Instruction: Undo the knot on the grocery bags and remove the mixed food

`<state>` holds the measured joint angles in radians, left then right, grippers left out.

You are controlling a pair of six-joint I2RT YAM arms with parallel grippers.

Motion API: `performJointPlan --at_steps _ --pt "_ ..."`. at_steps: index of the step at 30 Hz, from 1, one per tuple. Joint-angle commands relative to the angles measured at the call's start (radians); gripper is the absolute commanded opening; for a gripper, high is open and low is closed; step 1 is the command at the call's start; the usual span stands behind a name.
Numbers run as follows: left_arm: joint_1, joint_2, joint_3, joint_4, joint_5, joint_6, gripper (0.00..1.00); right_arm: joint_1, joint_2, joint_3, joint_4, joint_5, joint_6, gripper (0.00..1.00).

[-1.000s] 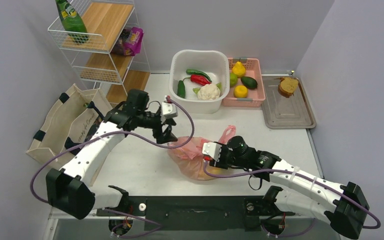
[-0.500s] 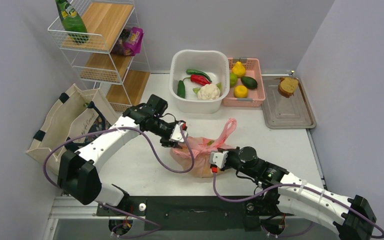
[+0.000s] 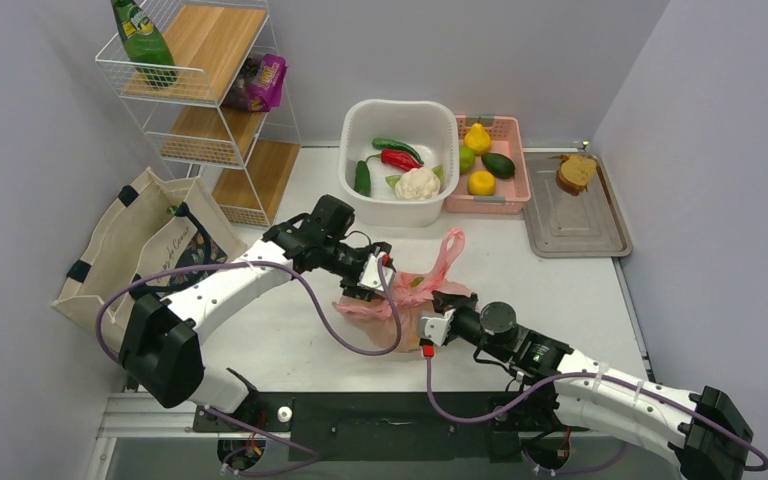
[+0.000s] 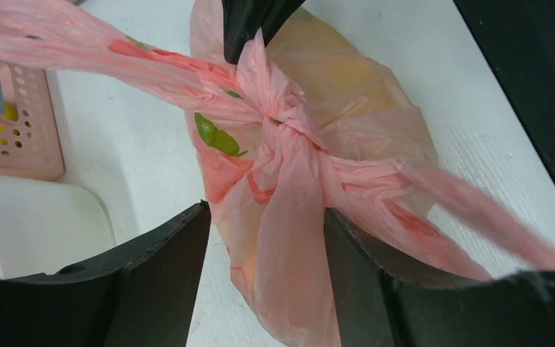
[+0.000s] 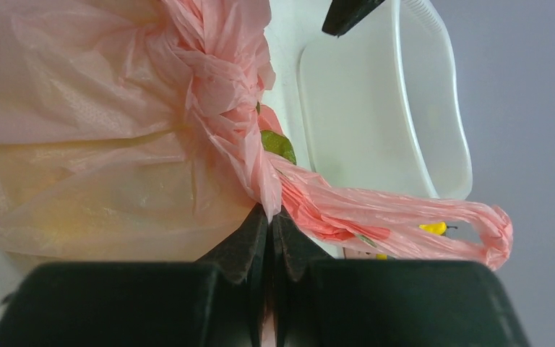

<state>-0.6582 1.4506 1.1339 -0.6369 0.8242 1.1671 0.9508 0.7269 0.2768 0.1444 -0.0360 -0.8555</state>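
The thin pink plastic bag point(image 3: 400, 305) lies on the table between my grippers, its knot point(image 4: 282, 119) still twisted tight; the knot also shows in the right wrist view point(image 5: 217, 79). Yellow-orange shapes and a green leaf point(image 4: 217, 137) show through the plastic. My left gripper point(image 4: 264, 238) is open, its jaws on either side of a fold of the bag just below the knot. My right gripper point(image 5: 269, 217) is shut on a strip of pink plastic beside the knot. One handle loop point(image 3: 450, 250) sticks up. The beige tote point(image 3: 135, 250) stands at the left. A green bottle point(image 3: 143, 40) stands on the shelf.
A white basin point(image 3: 355, 130) with cauliflower and peppers, a pink basket point(image 3: 515, 195) of fruit and a grey tray point(image 3: 575, 215) with bread stand behind the bag. A wire shelf point(image 3: 200, 80) with a purple packet point(image 3: 265, 80) is at the back left.
My left gripper has swung right and down onto the bag at its knot. My right gripper has closed and now pinches the plastic.
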Motion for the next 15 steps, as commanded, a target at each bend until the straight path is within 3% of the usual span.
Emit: performJointPlan --at_steps 1,5,7,9,10,12,15 --pt "-0.041 0.017 -0.012 0.073 -0.001 -0.021 0.57 0.006 -0.013 -0.023 0.176 0.022 -0.015 0.00" --pt "-0.079 0.052 -0.038 0.132 -0.027 -0.065 0.60 0.005 -0.002 -0.013 0.200 0.033 -0.014 0.00" --pt "-0.086 0.072 -0.034 0.160 -0.039 -0.111 0.56 0.001 0.001 -0.015 0.220 0.033 -0.012 0.00" --pt "-0.086 0.090 -0.024 0.169 -0.059 -0.164 0.38 -0.001 0.004 -0.021 0.231 0.033 -0.022 0.00" --pt "-0.081 0.095 -0.014 0.161 -0.067 -0.172 0.22 -0.002 0.001 -0.018 0.224 0.033 -0.022 0.00" --pt "-0.065 0.084 -0.008 0.123 -0.070 -0.179 0.04 -0.011 -0.009 -0.013 0.198 0.033 -0.021 0.00" --pt "-0.015 0.034 -0.036 0.159 -0.081 -0.271 0.00 -0.046 -0.046 -0.020 0.139 0.029 -0.030 0.00"
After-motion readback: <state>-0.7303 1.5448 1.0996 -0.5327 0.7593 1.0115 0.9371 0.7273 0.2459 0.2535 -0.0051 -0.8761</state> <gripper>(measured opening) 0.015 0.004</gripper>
